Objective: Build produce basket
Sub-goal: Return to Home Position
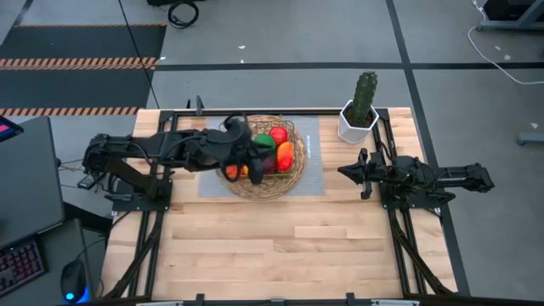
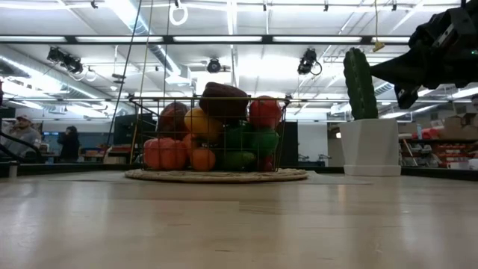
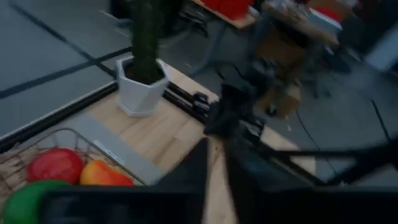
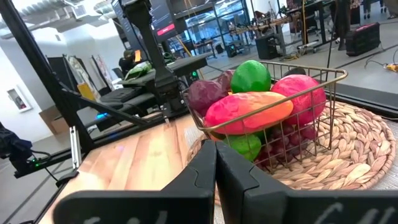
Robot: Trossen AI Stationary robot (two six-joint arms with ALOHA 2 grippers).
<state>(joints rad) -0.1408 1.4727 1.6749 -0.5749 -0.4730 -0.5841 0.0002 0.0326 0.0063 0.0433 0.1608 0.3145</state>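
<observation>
wire basket (image 1: 291, 129) sits on a round woven mat (image 1: 265, 192) toward the far side of the table (image 1: 297, 246). produce (image 1: 277, 146) is heaped inside the basket: red, green, orange, yellow and dark pieces. in the low view the pile tops the rim.

left gripper (image 1: 255, 163) hovers over the basket's left half, above the pile. fingers nearly together, nothing between them.

right gripper (image 1: 347, 172) is well off to the basket's right, facing the basket. fingers closed, empty.

cactus in a white pot (image 1: 359, 119) stands to the right of the basket and a little farther back, near the right gripper. people (image 2: 22, 133) are in the room far behind the basket.
</observation>
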